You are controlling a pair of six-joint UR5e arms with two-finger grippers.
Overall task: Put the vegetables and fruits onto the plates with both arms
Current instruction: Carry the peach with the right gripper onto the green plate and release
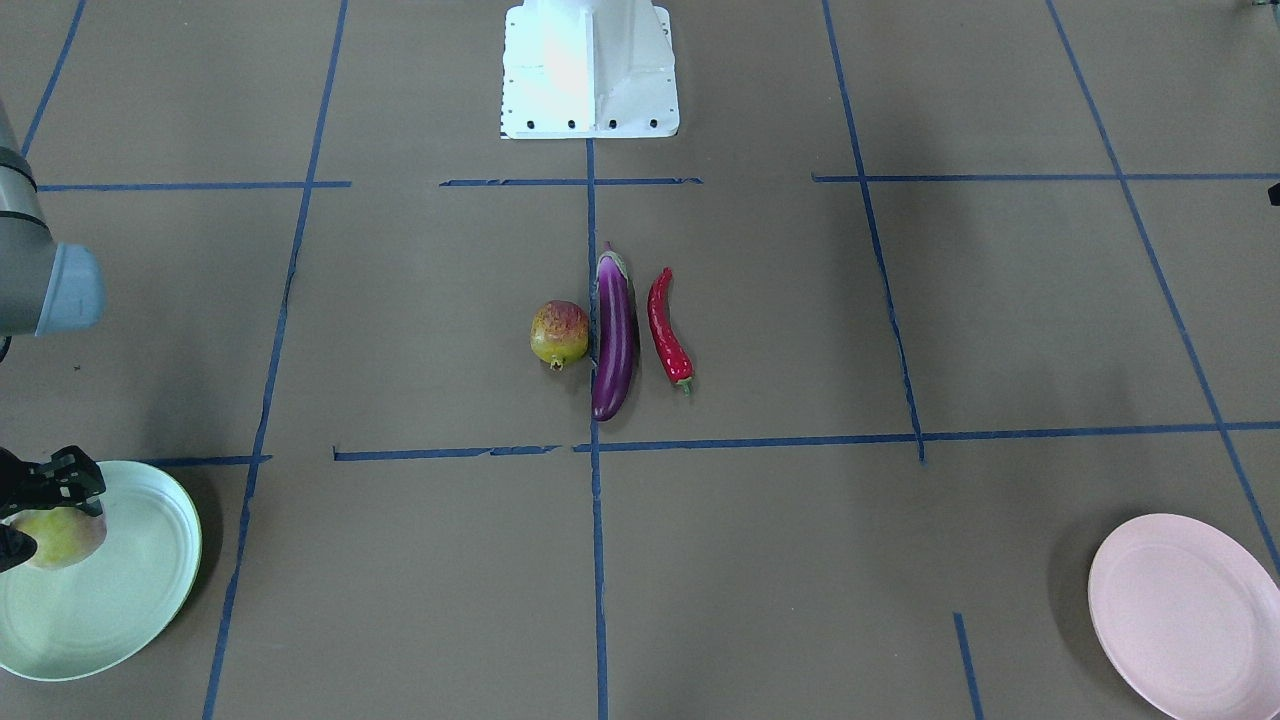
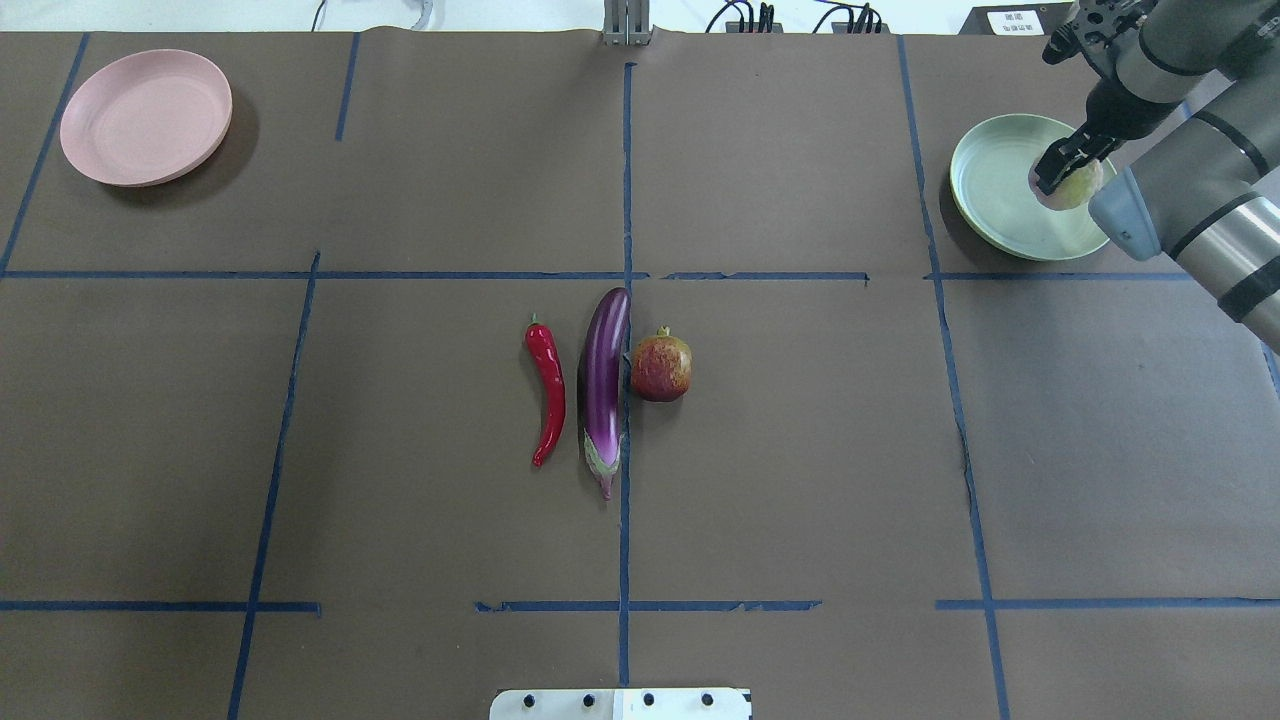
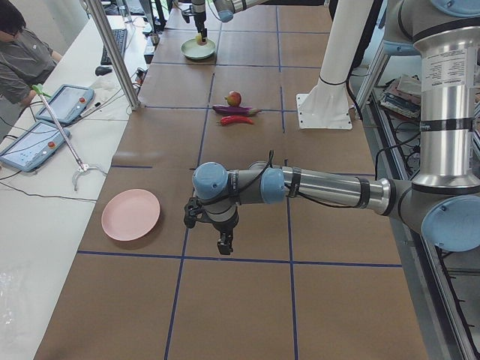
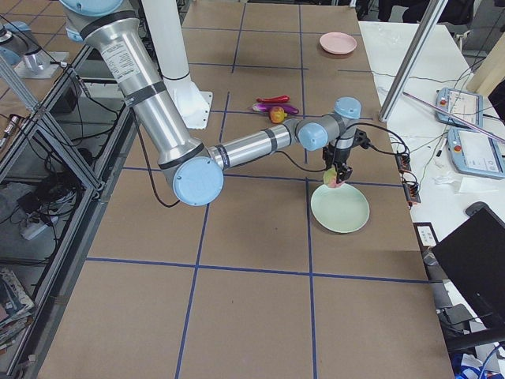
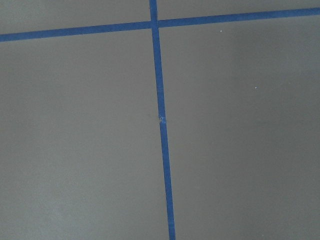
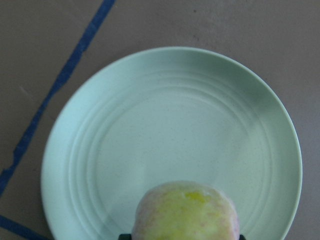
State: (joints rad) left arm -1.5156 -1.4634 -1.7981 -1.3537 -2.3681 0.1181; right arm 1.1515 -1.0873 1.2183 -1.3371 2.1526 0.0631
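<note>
My right gripper [image 2: 1068, 178] is shut on the pale green-pink peach [image 6: 185, 212] and holds it just above the pale green plate [image 2: 1000, 190], over the plate's side nearest the arm. The purple eggplant [image 2: 603, 380] lies at the table's middle, with the red chili [image 2: 547, 390] on one side and the red-yellow pomegranate [image 2: 661, 368] close against the other. The pale pink plate [image 2: 145, 115] stands bare at the far left corner. My left gripper [image 3: 223, 246] points down over bare table near the pink plate [image 3: 131, 215]; I cannot tell whether it is open or shut.
The white robot base [image 1: 590, 70] stands at the near edge's middle. Blue tape lines [image 5: 161, 120] cross the brown table. An operator [image 3: 22, 52] with tablets and cables sits at a side bench beyond the table's far edge.
</note>
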